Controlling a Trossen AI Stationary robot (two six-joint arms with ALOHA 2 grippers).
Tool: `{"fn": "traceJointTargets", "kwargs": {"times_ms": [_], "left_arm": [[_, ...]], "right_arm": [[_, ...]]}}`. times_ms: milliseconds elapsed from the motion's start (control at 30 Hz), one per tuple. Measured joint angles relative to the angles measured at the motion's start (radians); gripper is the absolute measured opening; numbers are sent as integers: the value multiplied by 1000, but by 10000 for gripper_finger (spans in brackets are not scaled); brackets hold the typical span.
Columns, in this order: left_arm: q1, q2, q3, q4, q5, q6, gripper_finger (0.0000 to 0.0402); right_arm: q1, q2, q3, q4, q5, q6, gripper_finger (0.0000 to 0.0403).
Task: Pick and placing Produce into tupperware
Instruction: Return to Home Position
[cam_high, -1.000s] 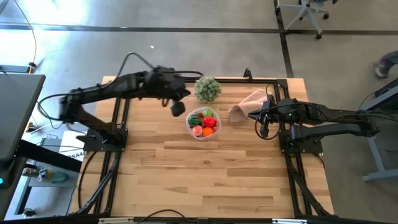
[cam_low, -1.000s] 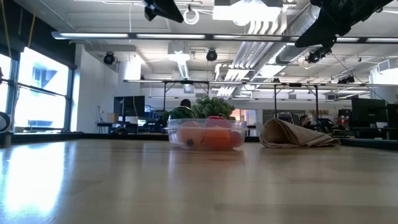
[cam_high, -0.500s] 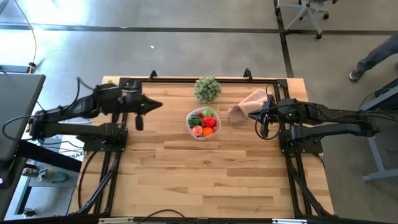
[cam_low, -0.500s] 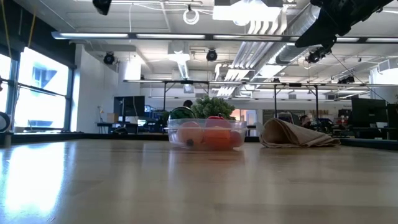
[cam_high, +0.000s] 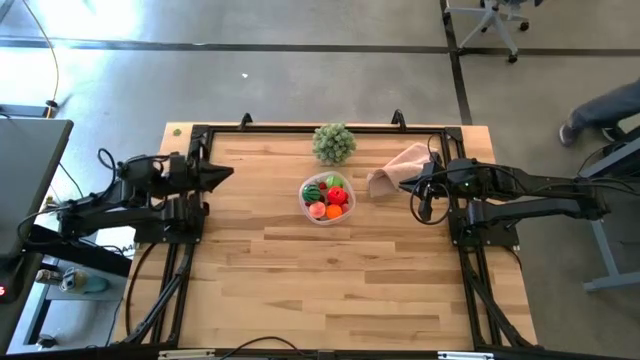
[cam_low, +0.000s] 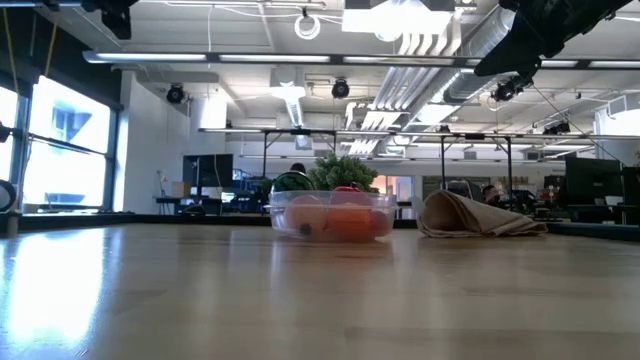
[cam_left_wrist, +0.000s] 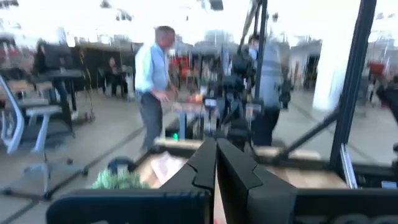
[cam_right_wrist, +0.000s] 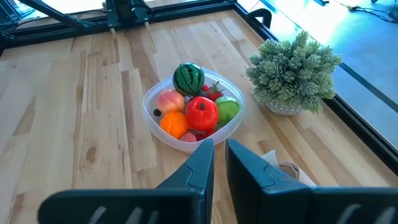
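The tupperware (cam_high: 327, 199) stands on the wooden surface (cam_high: 330, 290), a little toward the far edge and about midway between the two arms. The produce (cam_right_wrist: 198, 106) fills it: a striped watermelon (cam_right_wrist: 188, 78), a red tomato (cam_right_wrist: 201, 112), an orange piece (cam_right_wrist: 174, 123), a pink peach (cam_right_wrist: 170, 99) and a bright green piece (cam_right_wrist: 227, 109), all inside the rim. Just behind it sits the pale green leafy ball (cam_high: 334, 143), apart from it, and to its right lies the crumpled pink cloth (cam_high: 400, 168). A black frame (cam_high: 300, 129) borders the surface.

Around it is grey floor, with an office chair (cam_high: 490, 25) at the far right and part of a person (cam_high: 600, 110) at the right edge. The low view shows a large hall with ceiling ducts, lights and windows on the left. The left wrist view is blurred and shows people standing beyond the frame.

The left hand (cam_high: 222, 173) is at the surface's left edge, raised, well apart from the tupperware, its fingers (cam_left_wrist: 202, 165) together and holding nothing. The right hand (cam_high: 407, 183) hangs over the cloth, near the tupperware and pointing at it, its fingers (cam_right_wrist: 199, 168) with a narrow gap between them, empty
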Motion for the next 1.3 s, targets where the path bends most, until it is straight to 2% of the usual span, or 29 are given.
{"fn": "traceJointTargets", "kwargs": {"times_ms": [233, 467, 567, 633, 833, 1000, 1067, 1200, 1300], "left_arm": [[0, -131, -139, 104, 7, -31, 5], [0, -181, -261, 177, 7, -53, 5], [0, -191, -294, 189, 5, -53, 5], [0, -198, -309, 190, 4, -54, 5], [0, -199, -357, 193, -7, -90, 5], [0, -199, -409, 249, -30, -97, 5], [0, -198, -430, 259, -31, -97, 5], [0, -198, -452, 265, -63, -95, 5], [0, -198, -462, 264, -89, -91, 5]], "right_arm": [[0, 0, 0, 0, 0, 0, 30], [0, 0, 0, 5, 0, 7, 30], [0, 0, 0, 35, 0, 136, 30], [0, 1, 0, 88, 2, 175, 30], [0, 0, 0, 319, -38, 154, 30], [0, 0, 0, 470, -41, 260, 30], [0, -2, 0, 502, -68, 280, 30], [-1, -24, 39, 513, -172, 207, 30], [0, -66, 81, 433, -205, 203, 30]]}}
